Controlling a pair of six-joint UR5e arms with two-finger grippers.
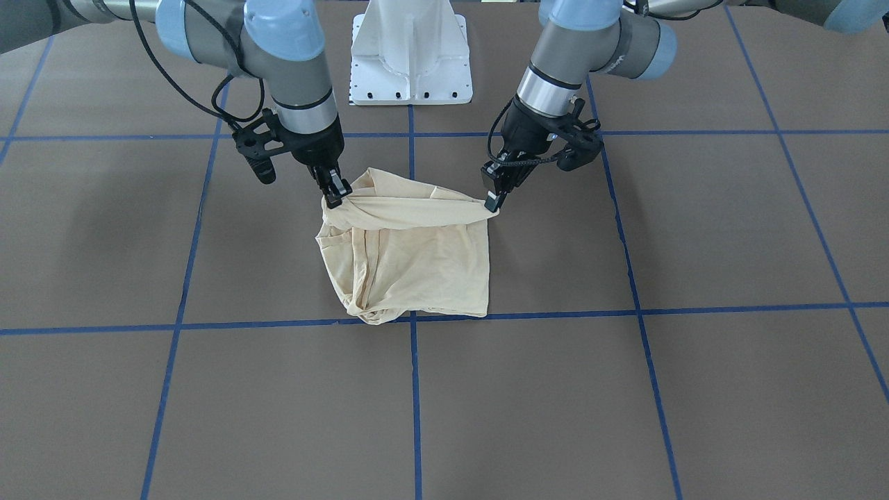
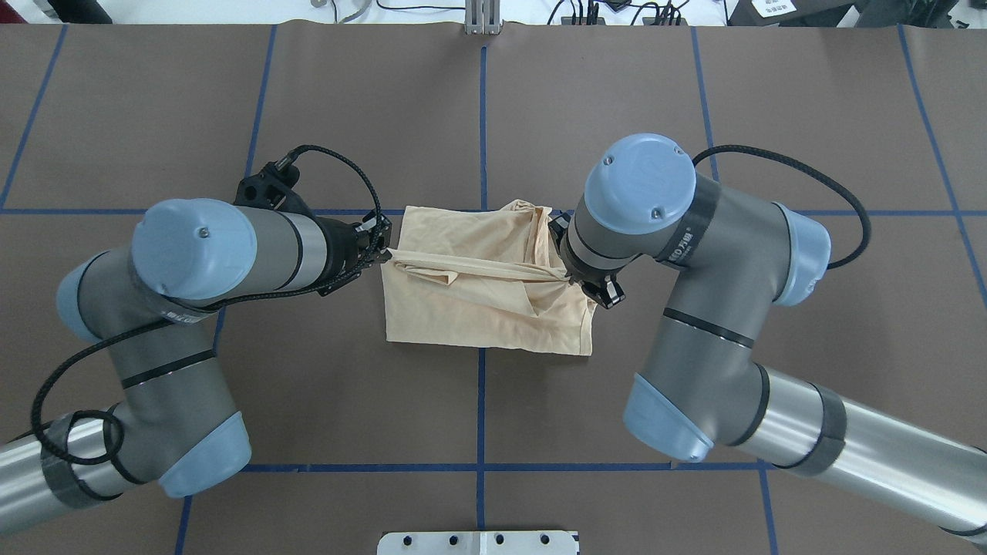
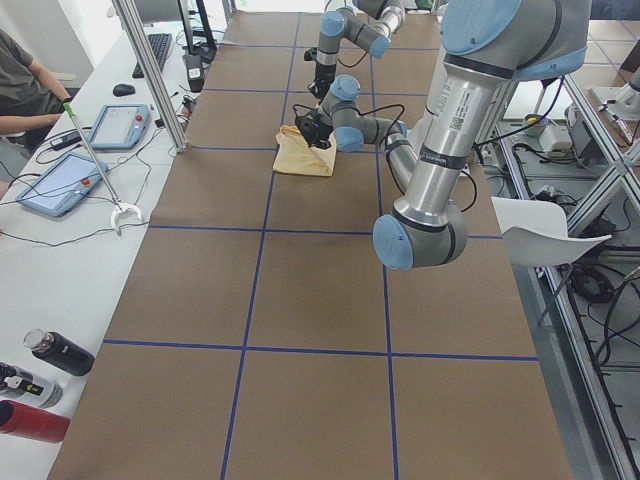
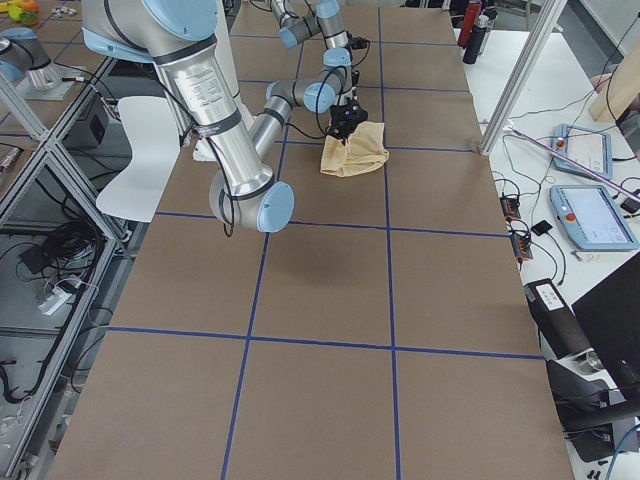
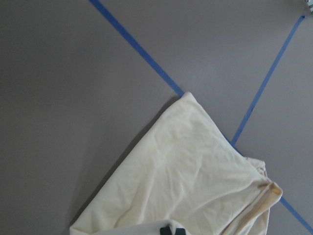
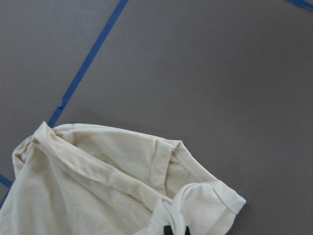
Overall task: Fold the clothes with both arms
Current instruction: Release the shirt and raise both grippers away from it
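Presently, item: one pale cream-yellow thin T-shirt [image 1: 410, 264], lying mid-way along the brown matte tabletop [image 1: 694, 389], over a crossing of the blue tape lines [image 1: 415, 389] and just beyond the white pedestal base [image 1: 411, 62]. Condition: already reduced to a compact, roughly square bundle with the sleeves apparently tucked inside; no print shows. The far half lies flat; the near edge, toward the robot, is raised off the surface and drawn into a taut band between the two arms. Progress, as judged: late stage, with what looks like one further fold in hand, the raised edge to be carried across and laid down, then released and the creases at the far-right corner smoothed. Black two-finger left gripper [image 1: 494, 198]: jaws pinched together on the left end of the raised band, only thin cloth between them. Black two-finger right gripper [image 1: 335, 193]: jaws likewise clamped on the bunched right end of that band. Both wrist views show dark fingertips buried in cloth at the frame's lower edge.
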